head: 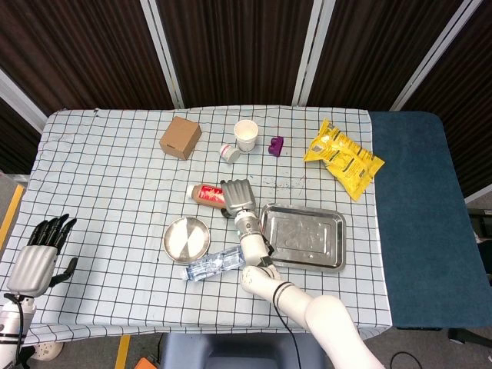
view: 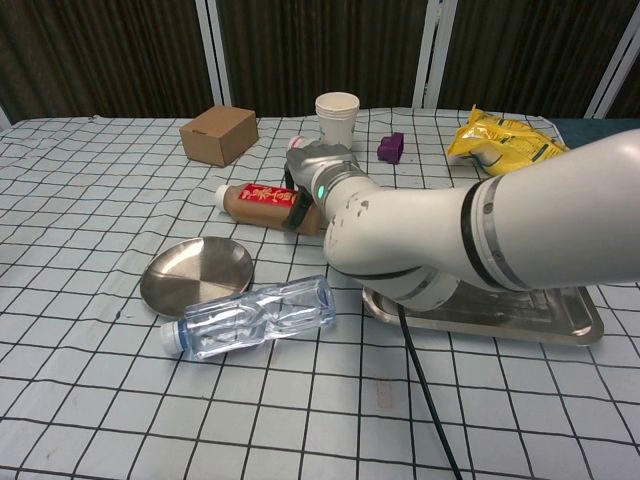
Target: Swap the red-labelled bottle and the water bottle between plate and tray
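Note:
The red-labelled bottle (head: pixel 204 193) (view: pixel 258 200) lies on its side on the checked cloth, cap to the left, off both plate and tray. My right hand (head: pixel 237 196) (view: pixel 314 178) has its fingers curled over the bottle's base end and grips it. The round metal plate (head: pixel 187 238) (view: pixel 195 272) is bare. Beside the plate's near edge the clear water bottle (head: pixel 215 264) (view: pixel 250 317) lies on the cloth. The metal tray (head: pixel 304 236) (view: pixel 562 322) to the right holds nothing; my arm hides much of it in the chest view. My left hand (head: pixel 38 257) is held open above the table's near left corner.
At the back stand a cardboard box (head: pixel 180 137) (view: pixel 218 134), a paper cup (head: pixel 246 134) (view: pixel 337 117), a small white jar (head: pixel 229 153) and a purple piece (head: pixel 276 145) (view: pixel 391 148). A yellow snack bag (head: pixel 342 157) (view: pixel 510 145) lies back right.

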Motion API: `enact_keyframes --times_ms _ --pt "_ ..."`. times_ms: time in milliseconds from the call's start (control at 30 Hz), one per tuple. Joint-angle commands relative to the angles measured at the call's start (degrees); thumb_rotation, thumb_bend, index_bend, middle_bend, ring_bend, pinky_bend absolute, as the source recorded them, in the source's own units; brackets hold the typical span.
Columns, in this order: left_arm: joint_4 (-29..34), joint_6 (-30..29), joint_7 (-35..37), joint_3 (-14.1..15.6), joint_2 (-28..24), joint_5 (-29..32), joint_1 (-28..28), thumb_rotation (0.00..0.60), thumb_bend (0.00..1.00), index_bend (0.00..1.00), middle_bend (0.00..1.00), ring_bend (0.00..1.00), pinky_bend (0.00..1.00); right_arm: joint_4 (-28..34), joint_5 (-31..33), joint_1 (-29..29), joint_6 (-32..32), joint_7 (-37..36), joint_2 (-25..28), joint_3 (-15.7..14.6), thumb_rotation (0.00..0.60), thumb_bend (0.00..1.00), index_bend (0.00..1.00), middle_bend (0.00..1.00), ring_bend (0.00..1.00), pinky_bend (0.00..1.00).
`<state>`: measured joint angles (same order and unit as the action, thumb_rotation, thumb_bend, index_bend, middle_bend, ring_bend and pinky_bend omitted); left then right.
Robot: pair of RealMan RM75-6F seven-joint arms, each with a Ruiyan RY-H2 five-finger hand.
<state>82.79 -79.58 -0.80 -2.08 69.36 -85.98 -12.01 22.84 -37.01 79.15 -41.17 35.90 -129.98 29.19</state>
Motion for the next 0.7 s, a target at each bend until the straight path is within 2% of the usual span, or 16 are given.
enact_keyframes --times_ms 33,200,267,333,400,533,600,700 --pt "0.09 -0.31 0.26 0.08 -0.11 -0.43 0.04 0.6 0.44 0.0 0.02 0.0 0.07 1.6 -4.75 -1.58 -5.47 -5.35 1.12 -1.37 0.6 0.47 0.9 0.78 0.75 0.97" --pt "0.61 -1.17 0.23 0.52 -0.18 -1.79 0.18 0.6 0.44 0.0 0.02 0.0 0.07 13.02 -9.9 -7.88 -13.14 -10.24 7.76 -2.59 0.6 0.48 0.92 0.8 0.77 1.0" --pt "0.94 -1.54 -0.06 0.83 -0.16 -2.54 0.25 0.6 0.44 0.0 0.02 0.0 0.07 21.36 -11.38 -11.69 -16.61 -10.06 12.39 -3.28 0.6 0.48 0.93 0.8 0.78 1.0" --pt "1.27 -2.07 -0.35 1.08 -0.12 -3.36 0.33 0.6 0.44 0.0 0.02 0.0 0.07 32.28 -13.02 -16.44 -20.22 -9.43 18.35 -4.68 0.6 0.48 0.93 0.8 0.78 1.0" --pt "1.46 -2.4 -0.75 1.32 -0.01 -4.01 0.38 0.6 0.44 0.0 0.02 0.0 0.07 44.08 -14.97 -21.85 -23.96 -8.75 25.15 -6.98 0.6 0.48 0.93 0.81 0.78 1.0" --pt "1.8 -2.68 -1.61 1.74 0.31 -4.89 0.43 0.6 0.44 0.0 0.02 0.0 0.07 62.92 -19.39 -31.9 -29.73 -11.53 37.76 -11.63 0.6 0.48 0.93 0.81 0.78 1.0" --pt "2.01 -2.62 -2.14 2.03 0.54 -5.3 0.42 0.6 0.44 0.0 0.02 0.0 0.07 68.89 -22.94 -36.81 -32.3 -15.43 43.46 -14.33 0.6 0.48 0.93 0.81 0.78 1.0" --pt "2.18 -2.12 -3.18 2.35 1.04 -5.62 0.25 0.6 0.44 0.0 0.02 0.0 0.07 72.66 -28.49 -42.64 -35.12 -22.33 49.51 -18.07 0.6 0.48 0.93 0.81 0.78 1.0"
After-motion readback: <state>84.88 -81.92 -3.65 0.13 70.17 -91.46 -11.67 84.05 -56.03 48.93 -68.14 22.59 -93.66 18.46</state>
